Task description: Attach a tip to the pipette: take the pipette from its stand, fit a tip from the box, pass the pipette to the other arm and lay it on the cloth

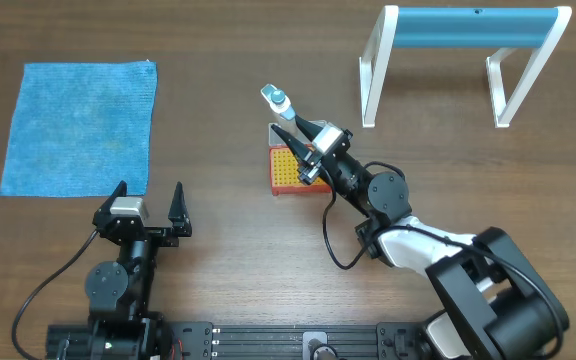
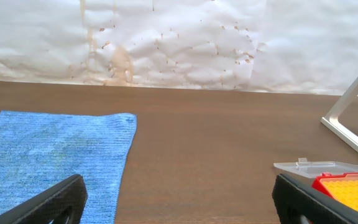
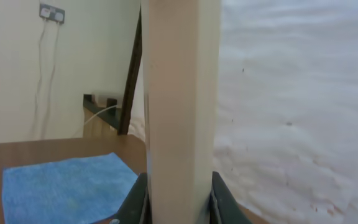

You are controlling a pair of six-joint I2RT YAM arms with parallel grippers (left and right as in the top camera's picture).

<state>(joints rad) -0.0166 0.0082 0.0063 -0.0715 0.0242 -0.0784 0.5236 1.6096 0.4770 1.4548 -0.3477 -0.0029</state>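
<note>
My right gripper (image 1: pixel 292 130) is shut on the pipette (image 1: pixel 276 98), which it holds above the red and yellow tip box (image 1: pixel 285 171) in the middle of the table. In the right wrist view the cream pipette body (image 3: pixel 180 106) stands between the fingers (image 3: pixel 137 200); its lower end is hidden. The blue cloth (image 1: pixel 80 128) lies flat at the far left. My left gripper (image 1: pixel 149 203) is open and holds nothing, low near its base, just in front of the cloth (image 2: pixel 48 155). From there the tip box (image 2: pixel 353 190) shows to one side with its clear lid (image 2: pixel 316 167) open.
The pipette stand (image 1: pixel 465 30), white legs under a blue bar, is at the back right with nothing on it. One of its legs (image 2: pixel 352 106) shows in the left wrist view. Bare brown tabletop lies between the cloth and the tip box.
</note>
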